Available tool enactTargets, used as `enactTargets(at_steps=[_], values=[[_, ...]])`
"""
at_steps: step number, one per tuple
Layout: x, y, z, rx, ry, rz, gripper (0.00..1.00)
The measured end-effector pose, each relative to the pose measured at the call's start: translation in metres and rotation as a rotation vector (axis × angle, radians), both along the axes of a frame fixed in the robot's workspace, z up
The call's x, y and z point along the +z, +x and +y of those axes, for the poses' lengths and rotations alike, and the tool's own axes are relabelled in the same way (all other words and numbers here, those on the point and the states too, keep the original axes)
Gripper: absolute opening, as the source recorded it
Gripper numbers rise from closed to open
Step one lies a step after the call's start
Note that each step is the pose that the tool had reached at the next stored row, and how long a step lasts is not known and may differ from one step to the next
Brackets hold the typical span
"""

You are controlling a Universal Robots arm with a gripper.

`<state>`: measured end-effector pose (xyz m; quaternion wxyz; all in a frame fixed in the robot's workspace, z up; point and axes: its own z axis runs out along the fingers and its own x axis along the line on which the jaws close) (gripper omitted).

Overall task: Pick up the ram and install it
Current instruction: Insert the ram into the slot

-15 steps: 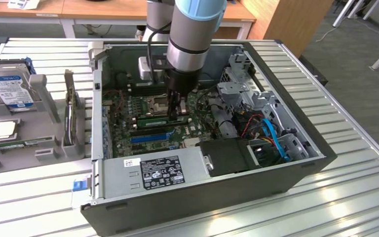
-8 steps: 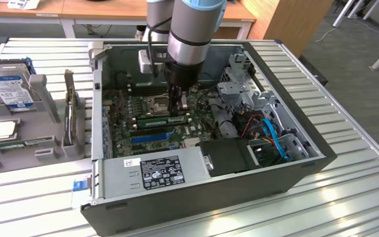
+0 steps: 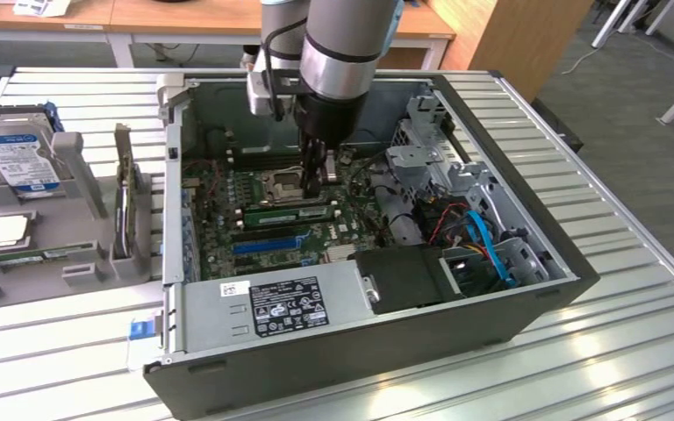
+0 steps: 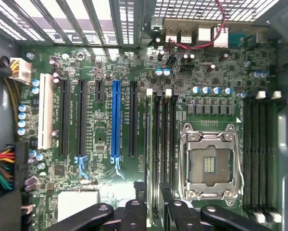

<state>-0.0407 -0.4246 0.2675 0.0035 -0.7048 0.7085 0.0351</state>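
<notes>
**Computer case** (image 3: 466, 338): one, dark grey sheet metal, side panel off, laid flat on a ribbed aluminium desk (image 3: 630, 351).

**Motherboard** (image 4: 52, 168): one, green, densely populated. At its edge, the cable bundles are partly cut off.

**Processor socket** (image 4: 208, 166): one, square, with a bright steel frame and bare contacts in the middle.

**Expansion slots:** one white (image 4: 45, 118) and one blue (image 4: 116, 120) are counted. The black ones between them are harder to number.

**Ram** (image 3: 284, 213): two slim green sticks with dark chips. One is found along the memory slots beside the socket, directly under the end effector (image 3: 317, 180); the other is in the holder. Whether the first is fully seated cannot be made out.

**End effector:** black, carried on a silver-and-grey cylindrical arm cut off above. It cannot be told whether it is open or clamped on the ram.

**Power supply** (image 3: 278, 307): one grey box with printed labels.

**Holder** (image 3: 74, 167): grey plastic, on the exterior view's left. It holds one blue-and-silver hard drive (image 3: 15, 158) standing upright, and one square silver processor (image 3: 6, 230) and one ram stick lying flat.
</notes>
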Motion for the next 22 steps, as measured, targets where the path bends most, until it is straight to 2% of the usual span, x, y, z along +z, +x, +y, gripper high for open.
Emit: enactTargets(at_steps=[22], values=[[0.0628, 0.004, 0.0, 0.0, 0.0, 0.0, 0.25]])
